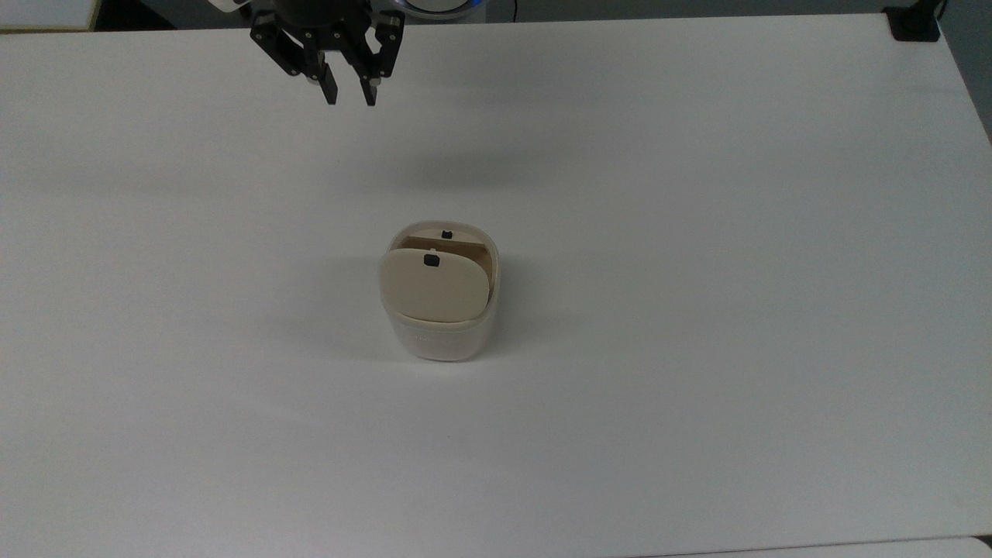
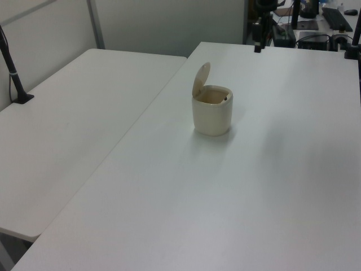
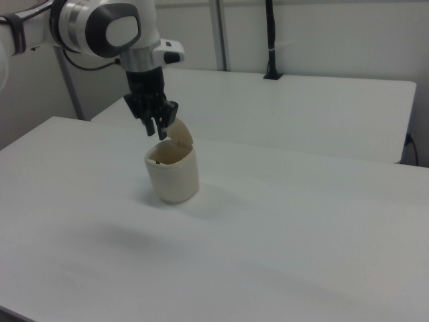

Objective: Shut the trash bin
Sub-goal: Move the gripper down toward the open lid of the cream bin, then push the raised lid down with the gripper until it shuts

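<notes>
The trash bin (image 1: 442, 339) is a small cream tub in the middle of the white table (image 1: 697, 232). Its beige lid (image 1: 434, 285) stands raised on its hinge, with a small black square near its upper edge, and the bin's mouth is uncovered. In the left view the bin (image 2: 212, 116) has its lid (image 2: 201, 80) tilted up on the left view's left side. My gripper (image 1: 351, 99) hangs over the far part of the table, well apart from the bin, open with a narrow gap between its black fingers. In the right view the gripper (image 3: 156, 131) appears just above and behind the bin (image 3: 174, 176).
A black clamp mount (image 1: 914, 23) sits on the table's corner at the top view's upper right. A second white table (image 2: 67, 113) adjoins on the left view's left, with a black post (image 2: 14, 73) clamped to it. Desk equipment (image 2: 333, 22) stands beyond the far edge.
</notes>
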Controlling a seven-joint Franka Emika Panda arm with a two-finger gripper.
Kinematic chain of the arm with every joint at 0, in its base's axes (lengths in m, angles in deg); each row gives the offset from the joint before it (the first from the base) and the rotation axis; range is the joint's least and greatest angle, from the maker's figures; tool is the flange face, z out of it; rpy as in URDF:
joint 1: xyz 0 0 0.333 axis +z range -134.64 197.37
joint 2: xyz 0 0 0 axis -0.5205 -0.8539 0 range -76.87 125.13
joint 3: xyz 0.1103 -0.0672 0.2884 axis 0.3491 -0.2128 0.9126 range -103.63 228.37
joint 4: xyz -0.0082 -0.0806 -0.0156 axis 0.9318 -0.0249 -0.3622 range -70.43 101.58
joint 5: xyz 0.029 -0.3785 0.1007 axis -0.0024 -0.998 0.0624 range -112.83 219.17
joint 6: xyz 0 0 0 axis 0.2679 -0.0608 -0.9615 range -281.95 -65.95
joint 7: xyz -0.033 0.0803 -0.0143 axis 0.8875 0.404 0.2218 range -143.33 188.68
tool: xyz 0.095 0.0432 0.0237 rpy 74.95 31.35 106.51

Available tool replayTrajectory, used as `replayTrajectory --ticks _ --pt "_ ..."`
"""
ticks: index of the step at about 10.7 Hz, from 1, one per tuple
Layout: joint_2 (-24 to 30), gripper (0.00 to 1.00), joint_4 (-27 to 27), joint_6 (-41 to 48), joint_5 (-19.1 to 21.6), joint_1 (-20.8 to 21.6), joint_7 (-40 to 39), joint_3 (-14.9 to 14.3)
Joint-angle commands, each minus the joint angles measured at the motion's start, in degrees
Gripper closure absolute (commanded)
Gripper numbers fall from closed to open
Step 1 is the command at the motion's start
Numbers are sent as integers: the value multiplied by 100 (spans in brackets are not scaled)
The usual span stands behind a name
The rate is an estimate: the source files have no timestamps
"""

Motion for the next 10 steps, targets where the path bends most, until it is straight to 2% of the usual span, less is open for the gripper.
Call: replayTrajectory --ticks 1,3,5,8,10 --pt "-301 86 -442 -767 415 10 -28 34" --pt "-363 93 -496 -1629 426 141 305 52" --pt "-555 100 -496 -2464 417 212 315 43" --pt "-1099 100 -522 -3519 382 440 498 43" --pt "-1338 100 -514 -3725 347 511 509 43"
